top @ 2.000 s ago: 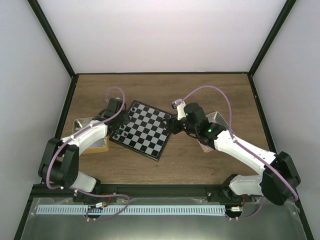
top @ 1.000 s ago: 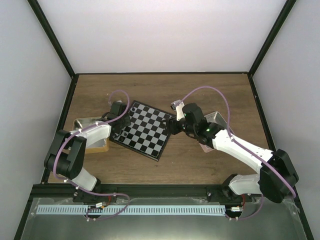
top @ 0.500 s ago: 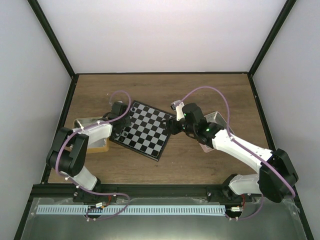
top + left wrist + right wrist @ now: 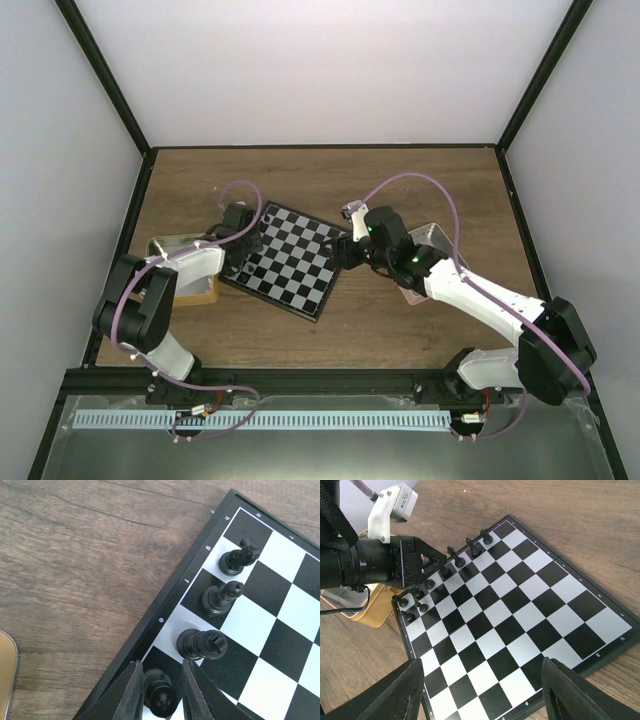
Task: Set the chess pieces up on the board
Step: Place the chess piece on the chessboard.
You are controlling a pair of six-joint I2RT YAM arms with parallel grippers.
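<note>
The chess pieces (image 4: 445, 570) in view are all black. They stand upright in a line on the squares along one rim of the board (image 4: 288, 258), the rim that faces the left arm. At one end of that line a few more pieces bunch in a second row.

In the left wrist view four of them show from above, one to a square, beside the edge letters printed on the rim. The nearest one (image 4: 160, 695) sits between the fingers of the left gripper (image 4: 161, 672). The fingers stand narrowly apart, close on either side of it, and I cannot tell whether they press it.

The right gripper (image 4: 485, 680) hangs over the opposite edge of the board with its fingers spread wide and nothing between them.

The board lies flat on a brown wooden table (image 4: 400, 190), left of the middle. It is turned askew to the table's edges, so that one corner points toward the back wall. Plain white walls and black frame posts close the table in.

A tan tray (image 4: 195, 290) lies just beside the board on the left, partly under the left arm. Another tray (image 4: 435, 240) lies to the right under the right arm. What either holds is hidden.
</note>
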